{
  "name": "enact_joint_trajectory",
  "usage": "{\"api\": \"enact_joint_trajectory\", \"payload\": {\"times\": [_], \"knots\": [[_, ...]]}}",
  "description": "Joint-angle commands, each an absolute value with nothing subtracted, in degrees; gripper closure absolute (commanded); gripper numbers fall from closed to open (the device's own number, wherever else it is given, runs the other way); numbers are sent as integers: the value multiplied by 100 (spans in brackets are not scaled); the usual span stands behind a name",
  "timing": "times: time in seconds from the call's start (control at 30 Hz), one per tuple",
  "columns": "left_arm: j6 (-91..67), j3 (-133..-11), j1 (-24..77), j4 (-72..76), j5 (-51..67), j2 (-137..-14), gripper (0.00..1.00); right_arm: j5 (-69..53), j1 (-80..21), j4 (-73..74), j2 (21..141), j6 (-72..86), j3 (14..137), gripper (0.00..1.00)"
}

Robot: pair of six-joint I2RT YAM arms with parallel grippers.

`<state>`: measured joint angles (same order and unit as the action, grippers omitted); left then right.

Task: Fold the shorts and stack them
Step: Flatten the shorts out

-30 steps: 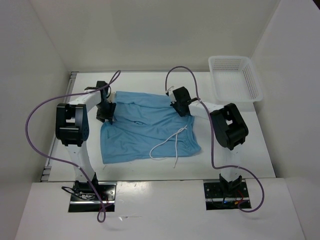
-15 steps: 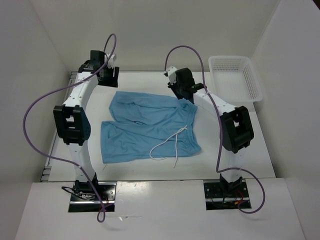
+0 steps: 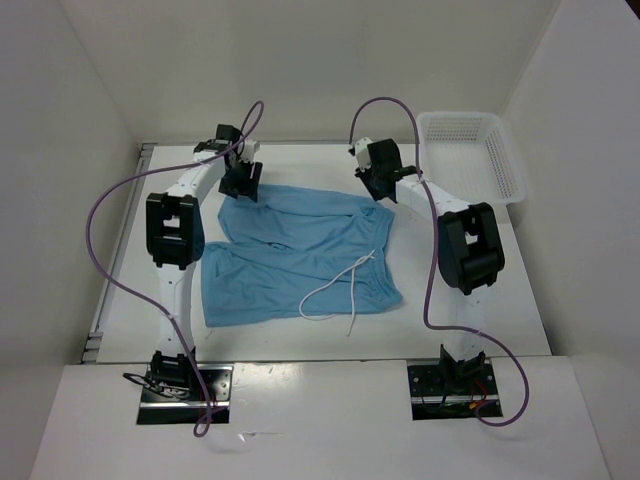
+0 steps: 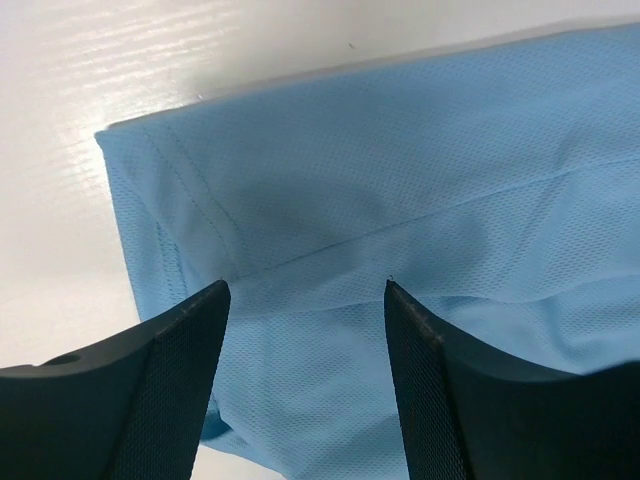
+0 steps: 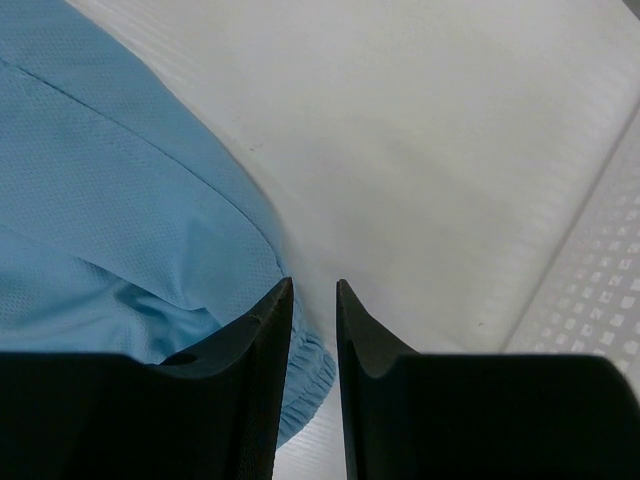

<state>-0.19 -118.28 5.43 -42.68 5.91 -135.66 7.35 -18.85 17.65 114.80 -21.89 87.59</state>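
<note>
Hovering at the far edge of the shorts (image 3: 300, 250), both claws have hold of nothing.

Left claw (image 4: 302, 295): fingers spread wide, gap empty. Blue fabric lies directly under it, with a hemmed corner of the shorts ahead and to its left. Bare white surface (image 4: 60, 150) lies beyond that corner. Can't tell if the fingertips touch the cloth.

Right claw (image 5: 313, 290): fingers nearly together, only a narrow slit between them. White surface shows through the slit, and so does some blue fabric. A gathered edge of the shorts sits just left of and under this claw. White mesh basket (image 5: 600, 290) is off to its right.

Top view: shorts lie spread flat on the surface, on the near side of both claws, spanning the space between the arms. White drawstring (image 3: 335, 290) loops loose on top of the fabric, well to the near side of the right claw. Its tail runs past the near hem onto the surface.
</note>
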Motion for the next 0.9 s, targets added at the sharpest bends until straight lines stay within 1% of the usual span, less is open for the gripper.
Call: {"api": "enact_joint_trajectory", "payload": {"times": [0.0, 0.17, 0.27, 0.33, 0.43, 0.57, 0.83, 0.87], "knots": [[0, -11927, 501, -4246, 677, -13491, 29, 870, -1802, 1600, 11452, -2311, 8667, 72], [0, -11681, 501, -4052, 475, -13369, 32, 870, -1749, 1600, 11347, -2425, 8385, 74], [0, -11243, 554, -3868, 220, -13184, 36, 922, -1749, 1547, 11347, -2496, 8332, 74], [0, -10709, 554, -3517, 80, -12895, 36, 923, -1749, 1547, 11347, -2496, 8332, 74], [0, -10258, 554, -3078, -219, -12622, 36, 923, -1697, 1547, 11347, -2549, 8332, 74], [0, -10318, 615, -3076, -430, -12621, 36, 870, -1696, 1547, 11399, -2549, 8332, 74], [0, -10318, 729, -2558, -869, -12621, 36, 817, -1696, 1600, 11347, -2549, 8279, 74], [0, -10249, 782, -2497, -922, -12673, 37, 817, -1696, 1600, 11347, -2549, 8279, 74]]}}
